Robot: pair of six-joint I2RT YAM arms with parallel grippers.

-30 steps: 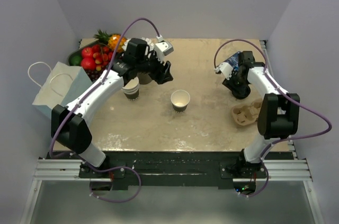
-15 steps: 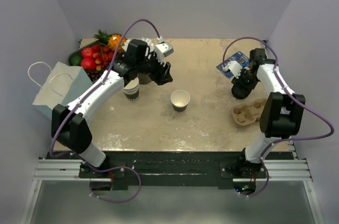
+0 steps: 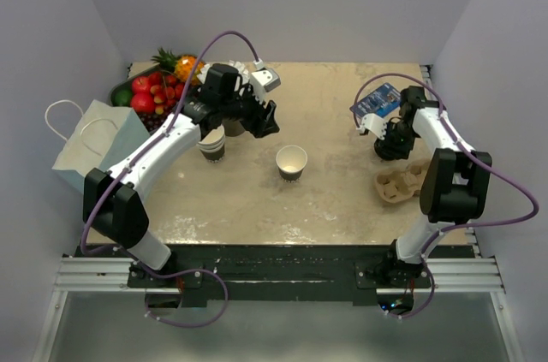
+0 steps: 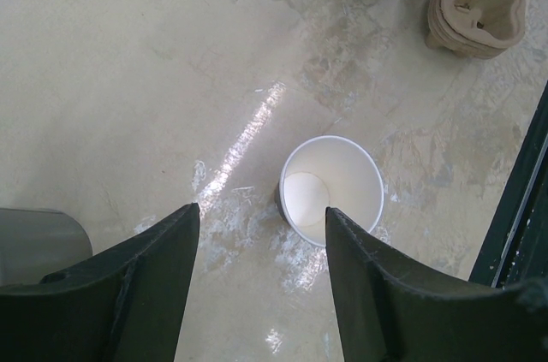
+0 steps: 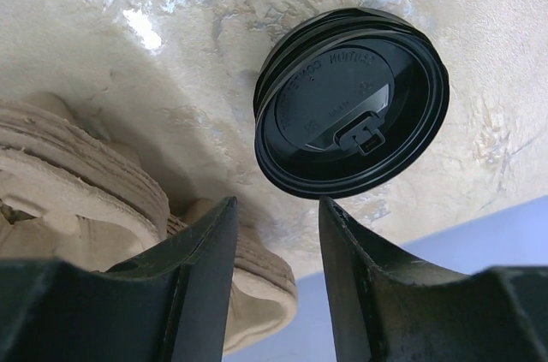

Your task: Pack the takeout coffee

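Cup [image 3: 291,162]: one, lidless | lid stack [image 5: 351,114]: one | left claw [image 4: 261,212], right claw [image 5: 276,201]: spread, empty

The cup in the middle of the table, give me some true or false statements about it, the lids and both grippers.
The lone cup wears a lid. False: it stands open and empty.
The left gripper is open, holding nothing. True.
The right gripper grips a lid. False: its jaws are open; the black lids sit on the table.
The cardboard carrier lies next to the lids. True.
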